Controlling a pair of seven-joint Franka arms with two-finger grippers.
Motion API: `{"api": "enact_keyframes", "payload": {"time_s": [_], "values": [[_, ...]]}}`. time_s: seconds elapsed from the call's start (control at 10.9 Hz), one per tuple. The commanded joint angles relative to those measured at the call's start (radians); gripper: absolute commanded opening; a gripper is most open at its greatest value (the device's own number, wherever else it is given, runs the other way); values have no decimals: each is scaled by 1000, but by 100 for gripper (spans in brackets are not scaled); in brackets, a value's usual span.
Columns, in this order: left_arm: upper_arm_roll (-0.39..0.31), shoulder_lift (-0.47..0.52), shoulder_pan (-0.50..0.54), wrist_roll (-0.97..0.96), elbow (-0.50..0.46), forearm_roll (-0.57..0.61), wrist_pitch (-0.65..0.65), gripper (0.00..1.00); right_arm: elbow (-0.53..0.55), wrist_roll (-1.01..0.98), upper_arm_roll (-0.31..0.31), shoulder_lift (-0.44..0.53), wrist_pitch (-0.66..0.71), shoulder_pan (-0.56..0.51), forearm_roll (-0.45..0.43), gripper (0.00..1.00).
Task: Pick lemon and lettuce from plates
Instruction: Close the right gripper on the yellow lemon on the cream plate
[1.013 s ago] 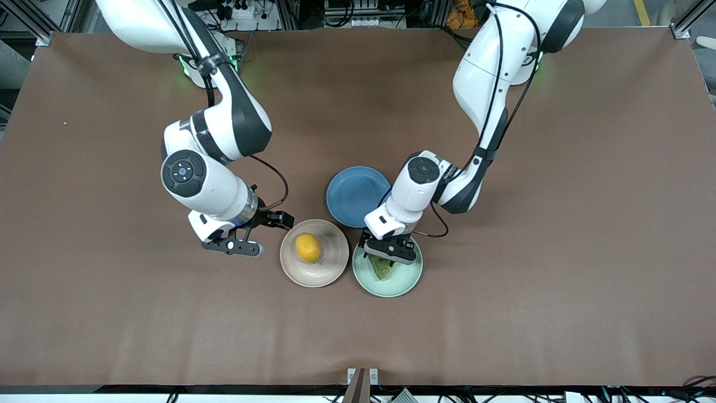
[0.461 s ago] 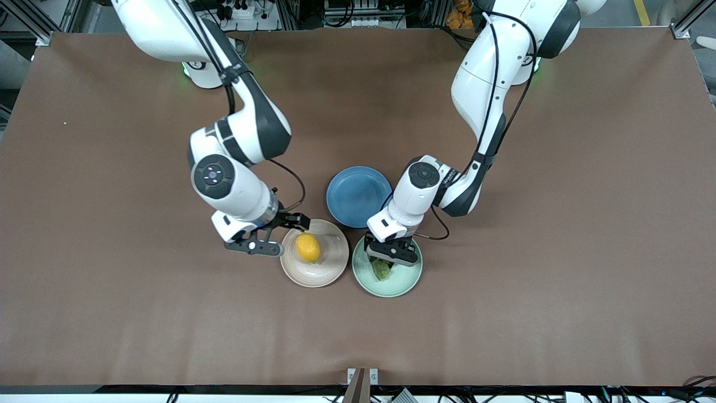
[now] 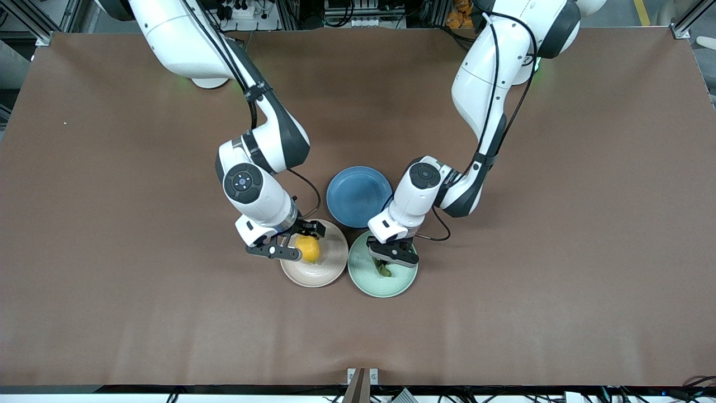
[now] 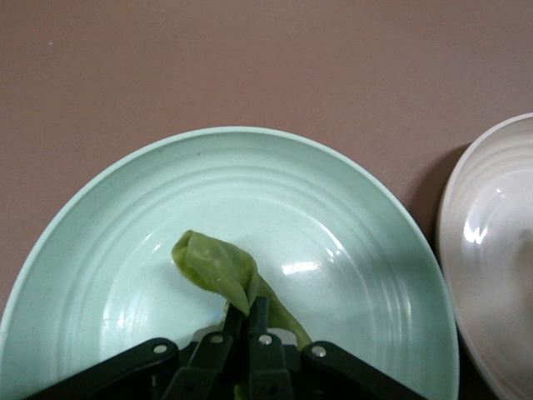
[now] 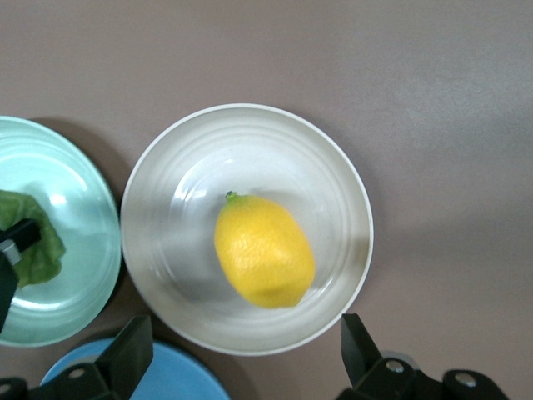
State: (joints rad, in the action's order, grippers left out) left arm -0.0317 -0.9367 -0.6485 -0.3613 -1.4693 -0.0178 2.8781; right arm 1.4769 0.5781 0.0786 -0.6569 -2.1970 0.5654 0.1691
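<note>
The yellow lemon [image 3: 308, 249] [image 5: 265, 250] lies in the beige plate [image 3: 327, 270] [image 5: 166, 250]. My right gripper [image 3: 298, 241] [image 5: 241, 332] hangs open just over it, one finger on either side of the plate's rim and touching nothing. The green lettuce [image 3: 384, 269] [image 4: 215, 265] sits crumpled in the mint green plate [image 3: 404, 280] [image 4: 100, 275]. My left gripper [image 3: 392, 254] [image 4: 248, 312] is down in that plate, shut on one end of the leaf. The two plates stand side by side, almost touching.
A blue plate [image 3: 358, 196] [image 5: 171, 379] with nothing in it lies farther from the front camera than the two other plates, between the two arms' wrists. Bare brown table surrounds the plates.
My right arm swung toward the left arm's end of the table and now hangs over the lemon. My left gripper closed on the lettuce, bunching it. The mint plate slid slightly toward the beige one.
</note>
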Motion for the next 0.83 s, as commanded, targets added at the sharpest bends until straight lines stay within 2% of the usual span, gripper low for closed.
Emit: {"api": "enact_keyframes", "payload": {"time_s": [0.0,0.74], "values": [[-5,-5,-5,-13,17,13,6,0,-9,17,9,-36,-53,8,-26,100],[-5,55,9,-8,9,16,1,0,-9,46,9,-121,-162,22,-54,100]]}}
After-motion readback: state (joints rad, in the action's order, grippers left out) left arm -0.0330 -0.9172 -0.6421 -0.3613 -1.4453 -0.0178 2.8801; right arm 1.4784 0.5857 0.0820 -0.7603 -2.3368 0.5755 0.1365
